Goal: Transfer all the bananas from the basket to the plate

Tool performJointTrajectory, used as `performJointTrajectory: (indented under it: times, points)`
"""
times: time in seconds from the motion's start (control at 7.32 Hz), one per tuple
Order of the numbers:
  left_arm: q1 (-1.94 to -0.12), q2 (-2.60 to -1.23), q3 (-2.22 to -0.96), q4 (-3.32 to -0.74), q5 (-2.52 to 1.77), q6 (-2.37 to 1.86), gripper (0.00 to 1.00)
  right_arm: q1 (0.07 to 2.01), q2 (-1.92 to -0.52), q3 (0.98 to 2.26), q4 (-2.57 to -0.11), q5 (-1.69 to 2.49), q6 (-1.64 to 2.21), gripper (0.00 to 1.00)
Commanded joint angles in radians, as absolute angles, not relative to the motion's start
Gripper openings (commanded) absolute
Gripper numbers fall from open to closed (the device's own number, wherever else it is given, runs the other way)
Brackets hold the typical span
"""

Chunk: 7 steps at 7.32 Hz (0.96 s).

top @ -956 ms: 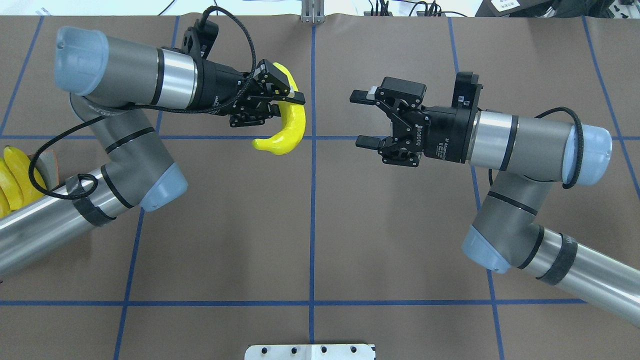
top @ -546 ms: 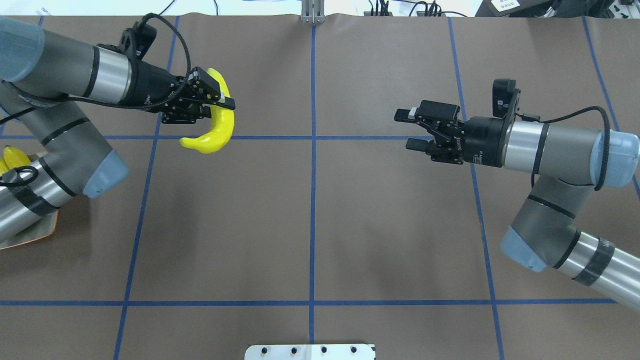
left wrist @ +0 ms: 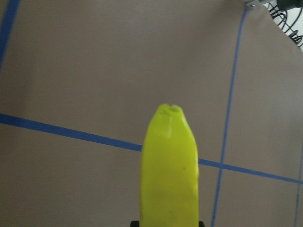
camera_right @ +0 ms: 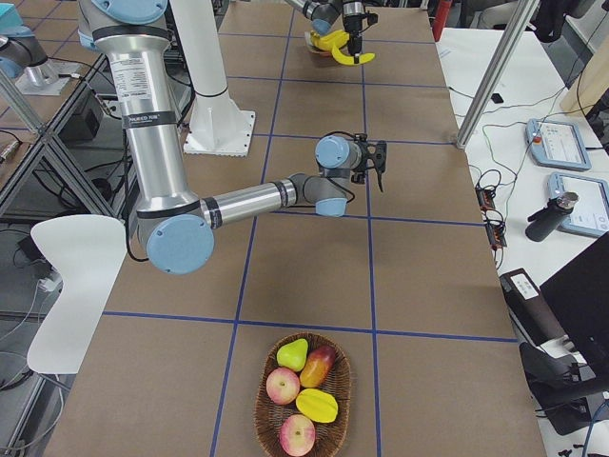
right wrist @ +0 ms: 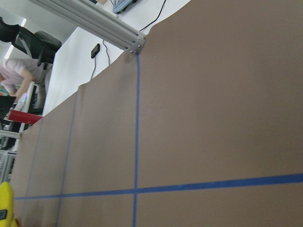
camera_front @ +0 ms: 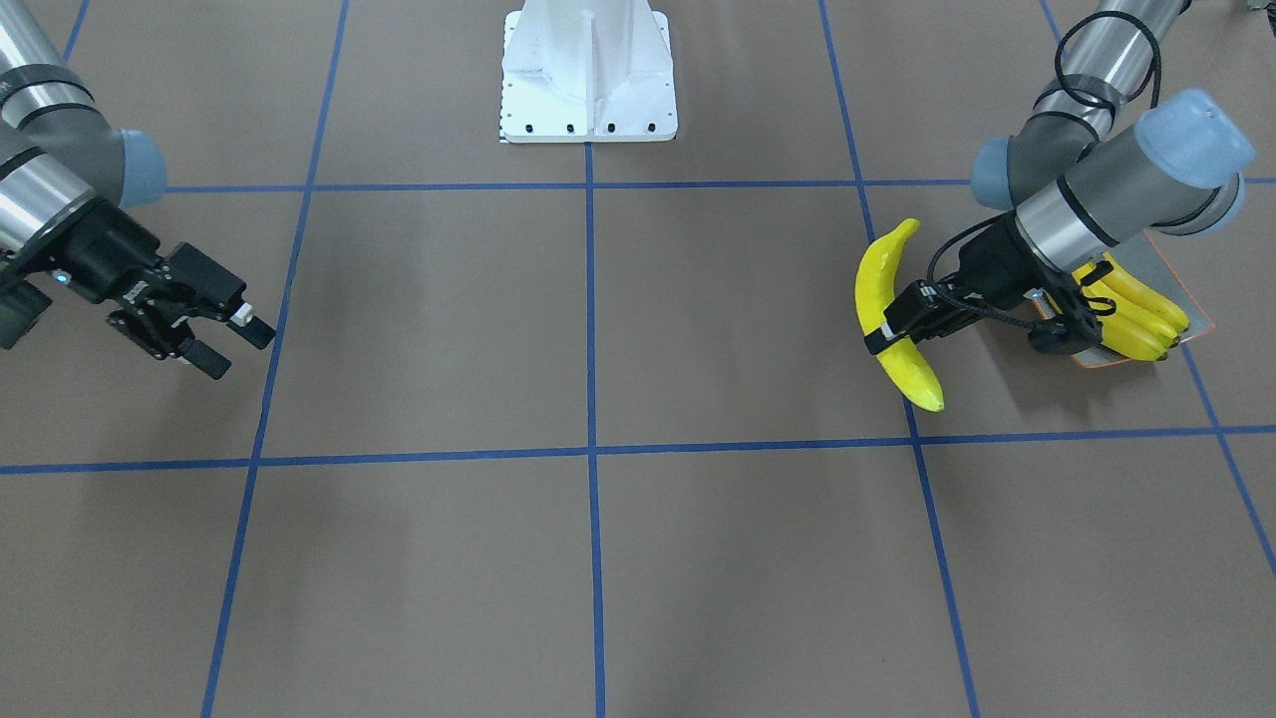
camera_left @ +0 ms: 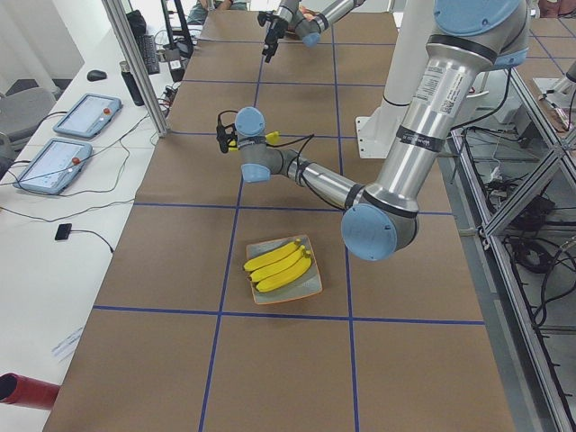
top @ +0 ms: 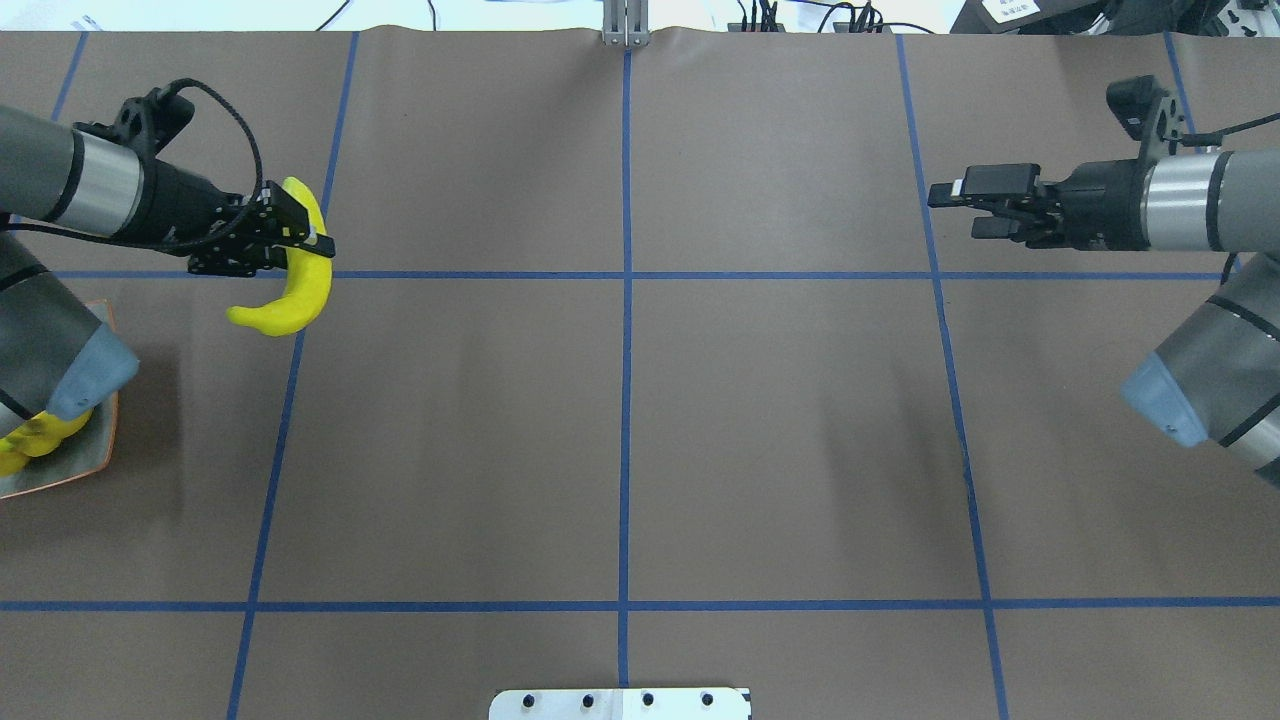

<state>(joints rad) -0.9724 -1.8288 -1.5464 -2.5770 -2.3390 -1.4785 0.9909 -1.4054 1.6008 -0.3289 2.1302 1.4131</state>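
- Hanging clear of the table [top: 620, 420] near the plate [camera_left: 314, 288], one banana [top: 303, 288] is clamped about its middle by the left gripper [top: 303, 240], whose jaws are closed on it.
- Three bananas [camera_left: 279, 266] are seen lying side by side on the plate.
- Nothing is held by the right gripper [camera_front: 240, 351]; its jaws are fully parted.
- The banana is judged light, stiff and glossy, hence slippery. Being curved, it may swing in the jaws, so a hold at mid-length is favoured.
- In the overhead view the plate is largely cut off and covered by the left arm [top: 50, 345]. The gripper's far finger is hidden behind the banana.
- In the basket [camera_right: 259, 405] only other fruit [camera_right: 284, 385] can be made out; what lies beneath cannot be told.
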Motion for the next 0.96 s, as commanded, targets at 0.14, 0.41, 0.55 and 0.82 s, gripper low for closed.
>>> performJointTrajectory:
  times: [0.14,0.41,0.55,0.82]
  points:
    - [-1.153,-1.706,-1.543,-2.484,-2.457,-1.135,0.00,1.109,-1.468,1.597,-0.536,2.192,1.093,1.00]
    - [-1.216,-1.613,-1.539,-2.421,-2.461,-0.991,0.00,1.182,-1.502,1.589,-0.664,2.218,0.855,1.00]
    - [-1.227,-1.576,-1.542,-2.364,-2.451,-0.989,0.00,1.210,-1.503,1.583,-0.728,2.220,0.765,1.00]
    - [-1.232,-1.533,-1.545,-2.250,-2.338,-0.822,0.00,1.256,-1.491,1.585,-0.866,2.247,0.639,1.00]
